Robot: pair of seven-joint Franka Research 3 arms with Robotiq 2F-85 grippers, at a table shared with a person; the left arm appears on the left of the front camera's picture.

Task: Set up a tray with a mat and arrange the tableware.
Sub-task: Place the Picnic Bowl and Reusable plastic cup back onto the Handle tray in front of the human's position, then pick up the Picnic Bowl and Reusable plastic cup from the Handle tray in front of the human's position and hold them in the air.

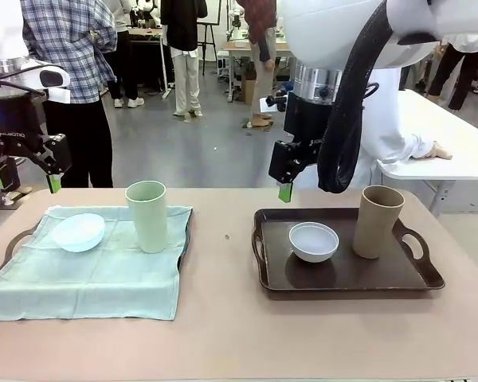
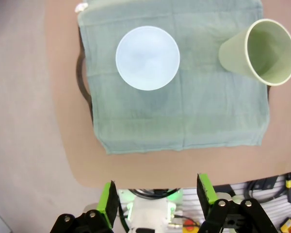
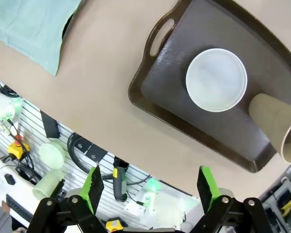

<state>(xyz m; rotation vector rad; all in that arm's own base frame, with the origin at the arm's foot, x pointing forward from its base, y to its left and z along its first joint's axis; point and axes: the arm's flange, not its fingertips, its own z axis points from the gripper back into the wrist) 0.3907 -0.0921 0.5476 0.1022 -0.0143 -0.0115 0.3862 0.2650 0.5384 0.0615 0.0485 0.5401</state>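
Left gripper (image 2: pixel 156 191) and right gripper (image 3: pixel 148 184) hover, fingers open and empty. Left of the brown tray (image 1: pixel 382 274), the mat (image 1: pixel 103 278) holds the blue bowl (image 1: pixel 78 231) and green cup (image 1: pixel 146 215). On the tray stand the white bowl (image 1: pixel 314 241) and tan cup (image 1: pixel 377 221). It probably needs a mat next, so these 2 pieces would be lifted first.

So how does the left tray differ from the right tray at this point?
The left tray is covered by a pale green mat; the right tray is bare dark brown. The left tray carries a pale blue bowl and a pale green cup; the right tray holds a white-grey bowl and a tan cup. Both have side handles and hold one bowl and one upright cup.
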